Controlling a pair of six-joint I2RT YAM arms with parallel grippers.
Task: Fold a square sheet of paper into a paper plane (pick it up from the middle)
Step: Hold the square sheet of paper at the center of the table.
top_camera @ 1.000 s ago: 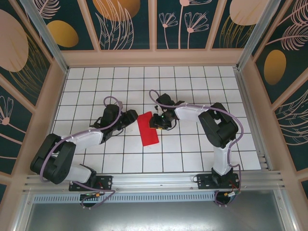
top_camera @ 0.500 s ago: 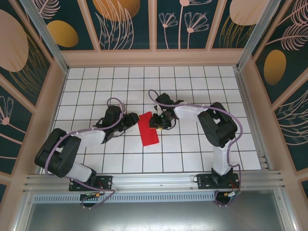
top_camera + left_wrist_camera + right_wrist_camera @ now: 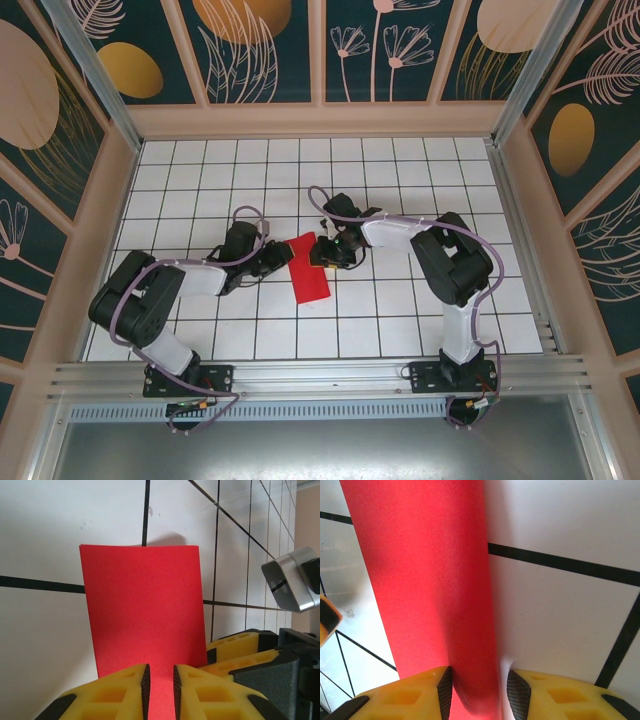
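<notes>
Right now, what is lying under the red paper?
The red paper lies on the white gridded table; black grid lines run under it. Anything else beneath it is covered.

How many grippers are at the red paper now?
2. The left gripper is over the left side of the thin red rectangular paper sheet; the right gripper straddles its right edge.

Both arms are stretching low toward the middle from their near bases. The left arm is angling to the right, and the left gripper is pointing right, its jaws standing a narrow gap apart over the red paper. The right arm is bending back leftward, and the right gripper is facing left with its jaws standing partly apart.
</notes>
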